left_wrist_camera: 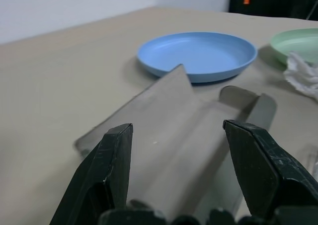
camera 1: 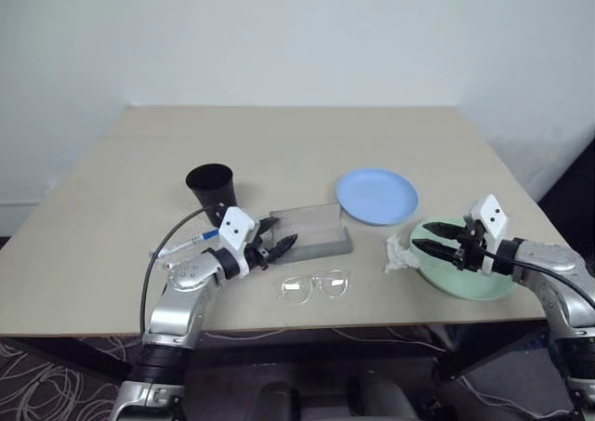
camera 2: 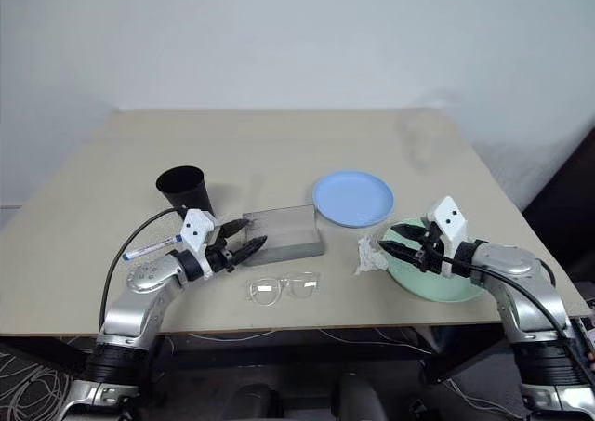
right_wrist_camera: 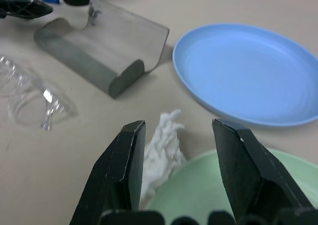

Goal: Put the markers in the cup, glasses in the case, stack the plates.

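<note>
The black cup (camera 1: 211,188) stands upright at the left. A white marker with a blue cap (camera 1: 186,244) lies on the table just in front of it. The grey case (camera 1: 311,231) lies in the middle with its opaque lid raised. The clear glasses (camera 1: 314,285) lie in front of it. The light blue plate (camera 1: 376,197) sits behind and to the right of the case, and the mint green plate (camera 1: 468,274) is at the front right. My left gripper (camera 1: 280,235) is open at the case's left end. My right gripper (camera 1: 417,236) is open over the green plate's left rim, empty.
A crumpled white tissue (camera 1: 400,253) lies against the green plate's left edge, between it and the case. The table's front edge (camera 1: 372,325) runs close below the glasses. Bare tabletop (camera 1: 279,142) stretches behind the cup and plates.
</note>
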Motion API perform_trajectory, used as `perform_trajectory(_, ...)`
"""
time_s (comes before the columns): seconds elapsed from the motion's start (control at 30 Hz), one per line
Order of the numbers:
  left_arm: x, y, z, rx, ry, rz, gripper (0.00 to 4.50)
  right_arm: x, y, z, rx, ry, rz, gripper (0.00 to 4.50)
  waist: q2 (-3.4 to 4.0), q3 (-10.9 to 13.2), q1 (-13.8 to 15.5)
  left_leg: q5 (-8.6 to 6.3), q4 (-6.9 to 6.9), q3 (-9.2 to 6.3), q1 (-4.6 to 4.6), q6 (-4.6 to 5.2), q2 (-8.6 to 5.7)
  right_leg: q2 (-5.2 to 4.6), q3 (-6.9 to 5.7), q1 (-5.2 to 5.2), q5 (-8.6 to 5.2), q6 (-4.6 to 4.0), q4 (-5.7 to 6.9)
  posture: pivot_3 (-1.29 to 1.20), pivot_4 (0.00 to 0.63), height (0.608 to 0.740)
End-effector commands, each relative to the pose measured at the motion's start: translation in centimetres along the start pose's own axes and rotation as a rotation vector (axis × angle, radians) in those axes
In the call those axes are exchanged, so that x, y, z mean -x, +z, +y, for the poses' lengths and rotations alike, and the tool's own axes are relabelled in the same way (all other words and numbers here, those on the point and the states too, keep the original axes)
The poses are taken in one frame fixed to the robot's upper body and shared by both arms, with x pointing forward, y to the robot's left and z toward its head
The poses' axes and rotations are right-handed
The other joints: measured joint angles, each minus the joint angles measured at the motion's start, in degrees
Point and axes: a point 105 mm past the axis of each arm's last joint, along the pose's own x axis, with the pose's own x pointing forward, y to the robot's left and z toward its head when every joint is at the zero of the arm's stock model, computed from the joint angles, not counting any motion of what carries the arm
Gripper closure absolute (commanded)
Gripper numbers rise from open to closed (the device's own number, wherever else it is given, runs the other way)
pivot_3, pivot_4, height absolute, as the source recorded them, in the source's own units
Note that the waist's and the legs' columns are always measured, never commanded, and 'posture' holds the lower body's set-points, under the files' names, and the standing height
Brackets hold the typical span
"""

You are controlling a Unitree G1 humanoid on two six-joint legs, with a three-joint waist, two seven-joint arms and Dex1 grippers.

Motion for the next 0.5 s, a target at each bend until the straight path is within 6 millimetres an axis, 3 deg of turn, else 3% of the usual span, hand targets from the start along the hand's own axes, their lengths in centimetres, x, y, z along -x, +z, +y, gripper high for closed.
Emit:
perform_trajectory(0.03, -0.6, 2.2, -1.2, -0.042, -0.077, -0.053, 1.46, 0.9, 0.7, -0.3, 0.036, 0.016, 0.009, 2.18, 0.00, 0.00, 0.01, 0.00, 0.00, 0.01, 0.00, -0.01, -0.01, 0.00, 0.00, 0.00, 0.00, 0.00, 0.01, 0.00, 0.000, 0.721)
perform_trajectory(0.27, -1.3, 2.7, -2.4, -0.041, -0.139, -0.057, 1.46, 1.9, 0.1, 0.4, 0.039, 0.112, 0.076, 2.18, -0.02, 0.01, 0.02, -0.02, 0.02, -0.01, 0.02, -0.04, -0.01, 0.01, -0.01, 0.03, 0.00, 0.00, -0.01, 0.00, 0.000, 0.721)
perform_trajectory(0.5, -1.6, 2.7, -2.7, -0.036, -0.144, -0.062, 1.44, 2.7, -1.0, 0.7, 0.064, 0.134, 0.153, 0.03, -0.04, 0.02, 0.00, -0.01, 0.02, -0.03, 0.01, -0.02, -0.01, 0.01, -0.02, 0.03, -0.01, 0.01, -0.03, 0.00, 0.000, 0.721)
